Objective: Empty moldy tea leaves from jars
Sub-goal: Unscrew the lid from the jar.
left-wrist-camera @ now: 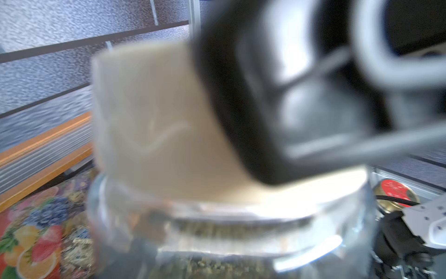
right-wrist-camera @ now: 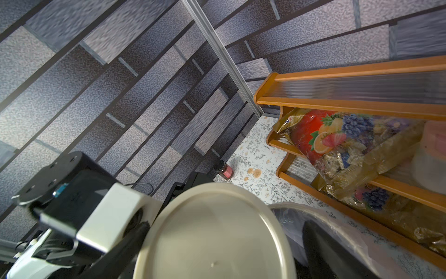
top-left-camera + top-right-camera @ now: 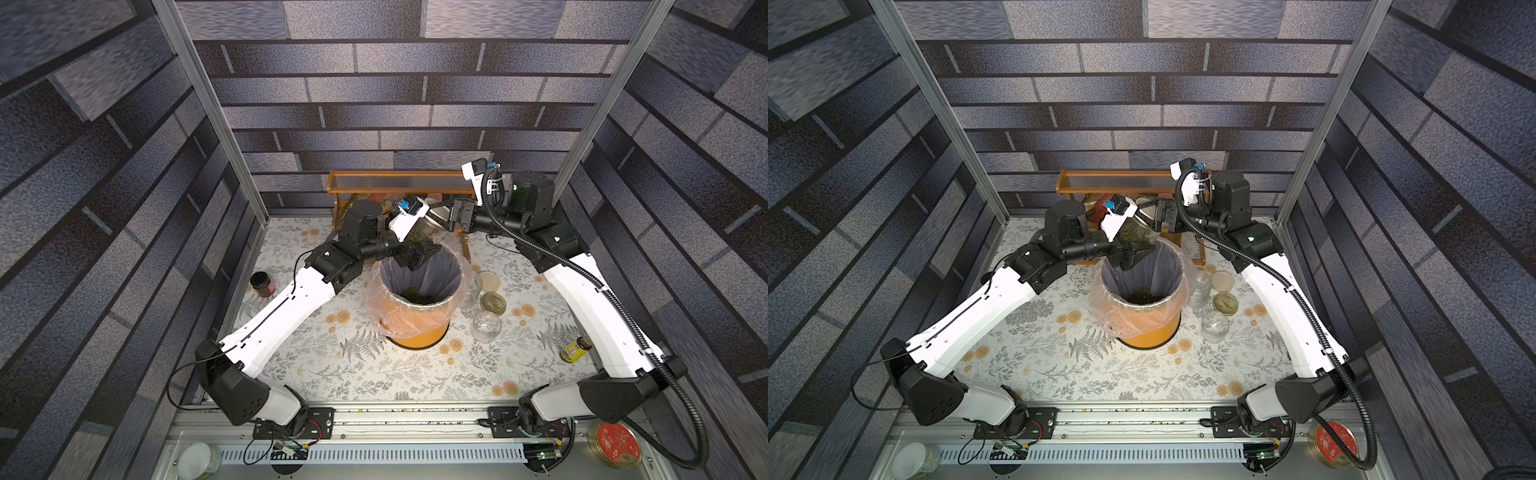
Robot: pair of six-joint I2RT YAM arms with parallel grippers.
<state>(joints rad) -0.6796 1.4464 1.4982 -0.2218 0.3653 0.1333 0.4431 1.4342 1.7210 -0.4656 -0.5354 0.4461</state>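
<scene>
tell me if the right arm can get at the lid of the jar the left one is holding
Likely yes. The right gripper sits at the cream lid, its jaws on either side, with nothing between. The left gripper holds the jar tilted over the orange bin.

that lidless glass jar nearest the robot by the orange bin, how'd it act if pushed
The jar is clear glass, so probably smooth, slippery and breakable. It looks empty, so likely light. Standing upright and squat, it would probably slide rather than tip.
</scene>
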